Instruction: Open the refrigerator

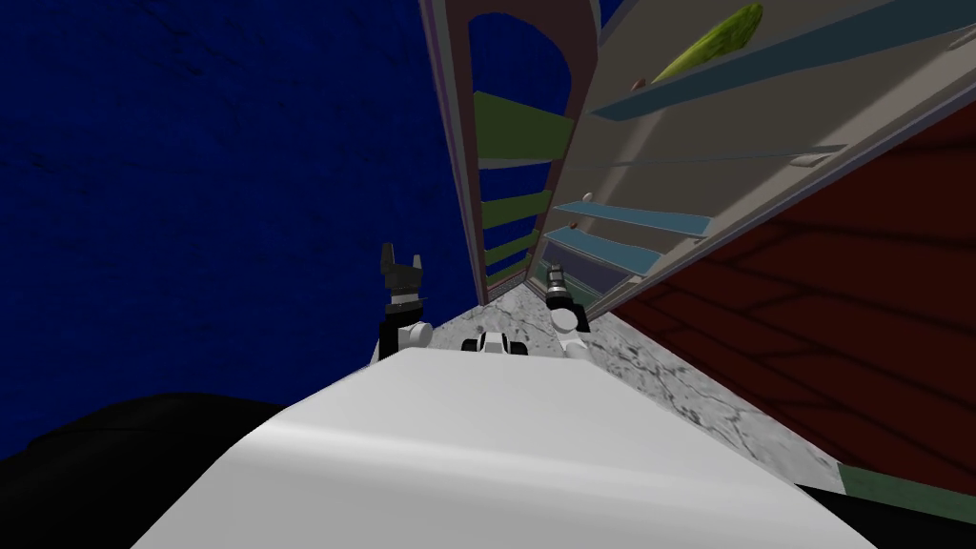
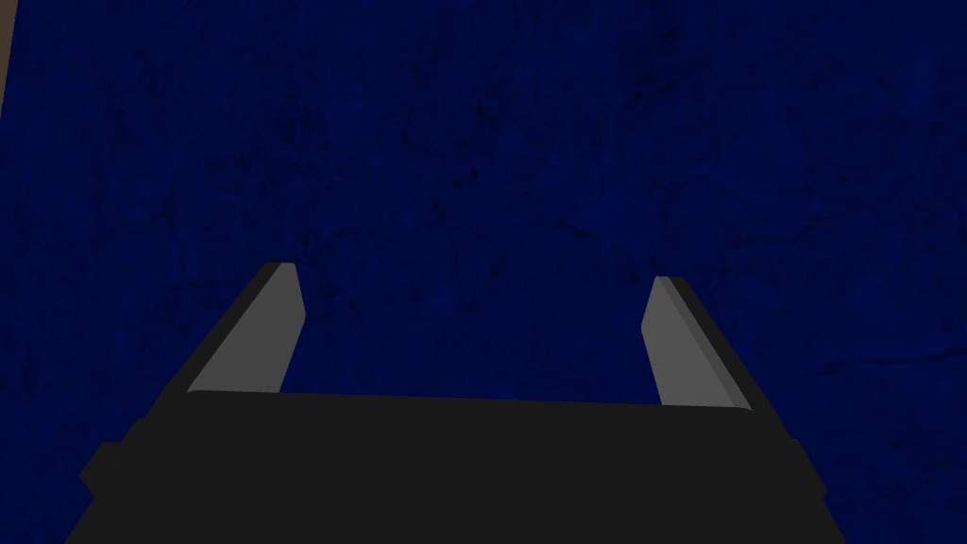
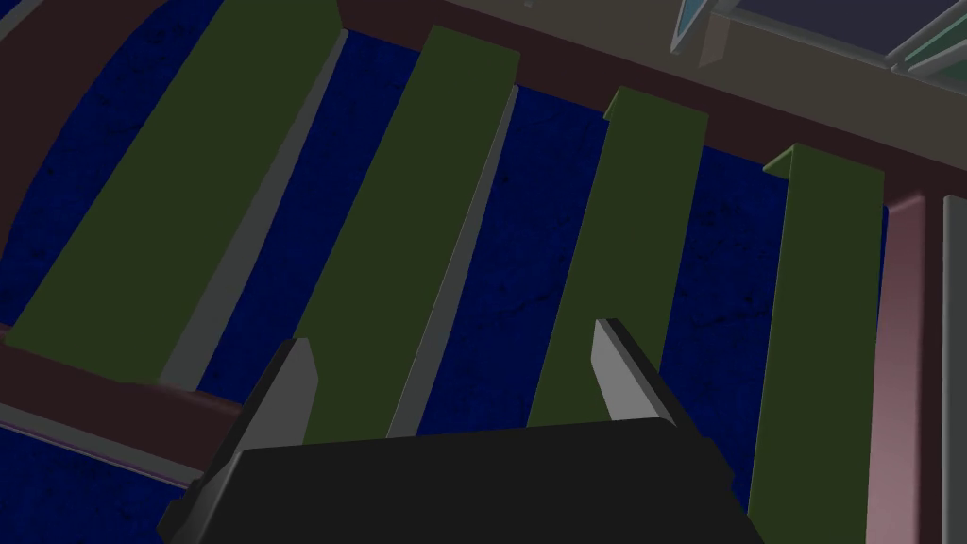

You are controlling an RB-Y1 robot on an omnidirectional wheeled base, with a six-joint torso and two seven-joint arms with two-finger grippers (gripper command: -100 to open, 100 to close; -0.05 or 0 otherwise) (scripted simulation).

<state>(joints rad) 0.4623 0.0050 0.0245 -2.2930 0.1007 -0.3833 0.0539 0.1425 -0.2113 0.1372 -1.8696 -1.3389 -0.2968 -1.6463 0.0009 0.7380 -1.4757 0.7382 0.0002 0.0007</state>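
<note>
The refrigerator (image 1: 667, 181) stands open, and its pale inside with blue shelves (image 1: 634, 219) shows. Its door (image 1: 515, 133) is swung wide, the inner side lined with green shelves (image 3: 406, 217) on a dark blue backing. My right gripper (image 1: 555, 270) is low between the door and the cabinet. It points at the door's green shelves, and the right gripper (image 3: 452, 334) is open with nothing held. My left gripper (image 1: 401, 255) hangs to the left of the door, before a dark blue wall. The left gripper (image 2: 474, 276) is open and empty.
A long green vegetable (image 1: 720, 43) lies on an upper refrigerator shelf. A dark red panel (image 1: 839, 315) runs along the right of the refrigerator. The grey marbled floor (image 1: 658, 372) lies below, and the dark blue wall (image 1: 210, 191) covers the left.
</note>
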